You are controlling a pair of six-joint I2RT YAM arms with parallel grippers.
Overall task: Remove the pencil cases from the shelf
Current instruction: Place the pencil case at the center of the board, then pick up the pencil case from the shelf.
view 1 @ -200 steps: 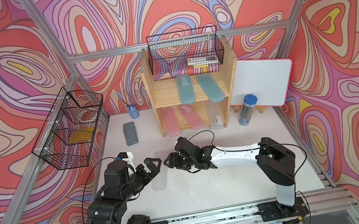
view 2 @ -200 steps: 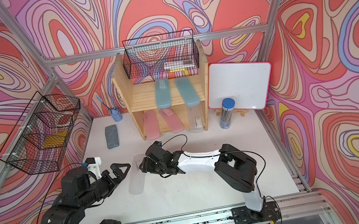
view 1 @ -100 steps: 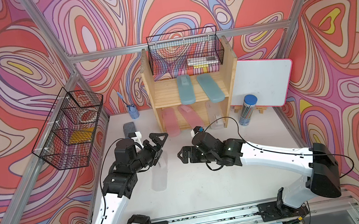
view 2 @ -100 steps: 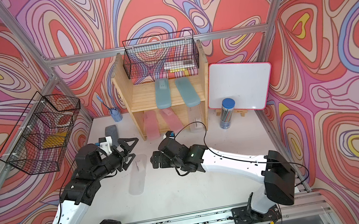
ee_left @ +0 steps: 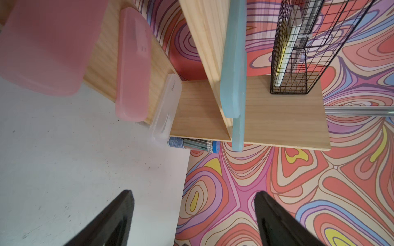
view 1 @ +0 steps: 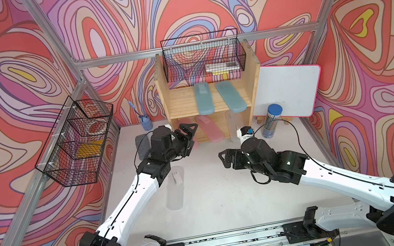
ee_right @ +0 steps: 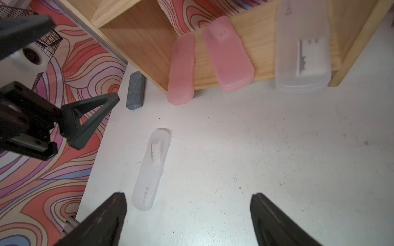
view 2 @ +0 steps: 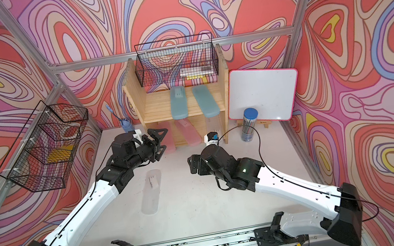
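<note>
The pine shelf [view 1: 253,79] stands at the back. Two teal pencil cases [view 1: 204,98] [view 1: 231,96] lie on its upper tier. On the lower tier lie two pink cases [ee_right: 182,68] [ee_right: 229,55] and a frosted clear one [view 1: 234,125]. Another clear case [view 1: 175,186] lies flat on the table. My left gripper [view 1: 189,129] is open and empty, just in front of the leftmost pink case [ee_left: 42,46]. My right gripper [view 1: 224,160] is open and empty over the table, to the right of the loose clear case [ee_right: 152,168].
A black wire basket [view 1: 202,55] sits on top of the shelf and another [view 1: 77,143] hangs on the left wall. A grey eraser block [view 1: 142,145] and a blue cup [view 1: 146,122] lie left of the shelf. A pencil tube [view 1: 272,120] and whiteboard [view 1: 288,92] stand to its right.
My left gripper has reached forward from the near left to the shelf's lower tier. My right gripper has opened wider and drawn back to the right, away from the clear case on the table.
</note>
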